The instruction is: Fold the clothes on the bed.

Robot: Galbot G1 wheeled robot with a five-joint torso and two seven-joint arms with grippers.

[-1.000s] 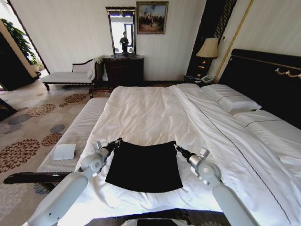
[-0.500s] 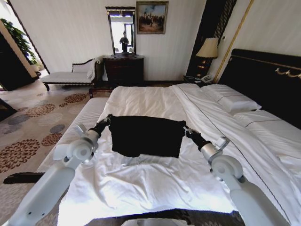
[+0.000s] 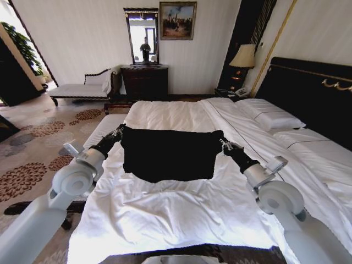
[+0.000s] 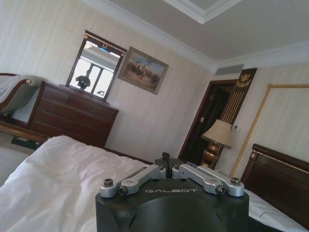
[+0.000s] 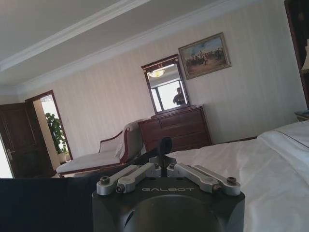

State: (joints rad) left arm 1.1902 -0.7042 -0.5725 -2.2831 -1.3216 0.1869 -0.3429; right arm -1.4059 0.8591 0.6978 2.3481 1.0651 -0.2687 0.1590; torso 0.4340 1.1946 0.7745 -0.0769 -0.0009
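Soft black short-sleeved T-shirt (image 3: 169,155) is held stretched above the large white-sheeted bed (image 3: 181,214), jaws of left gripper (image 3: 119,132) and right gripper (image 3: 224,144) clamped on its 2 corners. Mid-fold; next, edge must be laid down evenly.

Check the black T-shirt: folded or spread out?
Spread out. The T-shirt is stretched taut between the left gripper and right gripper above the bed; folded layers cannot be told.
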